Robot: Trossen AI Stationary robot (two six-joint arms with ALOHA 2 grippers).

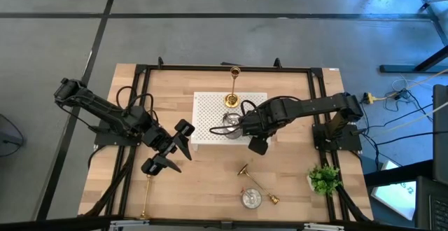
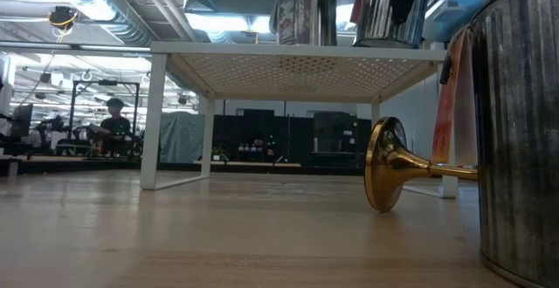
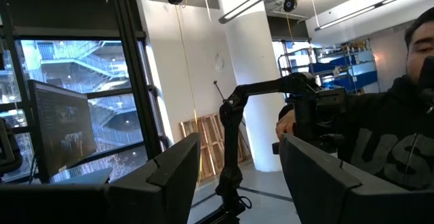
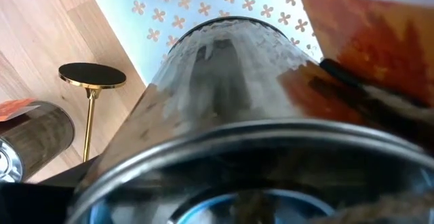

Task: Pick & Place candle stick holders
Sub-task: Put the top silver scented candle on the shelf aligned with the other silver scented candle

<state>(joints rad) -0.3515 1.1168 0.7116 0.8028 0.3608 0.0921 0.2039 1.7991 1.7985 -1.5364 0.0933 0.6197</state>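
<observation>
One silver holder (image 1: 230, 123) sits on the white stand (image 1: 210, 108), right hand (image 1: 246, 127) clamped round it (placement, seemingly). Left hand (image 1: 170, 149) waits beside the stand, fingers apart, empty.

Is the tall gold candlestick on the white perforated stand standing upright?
Yes, the tall gold candlestick stands upright on the white perforated stand.
</observation>
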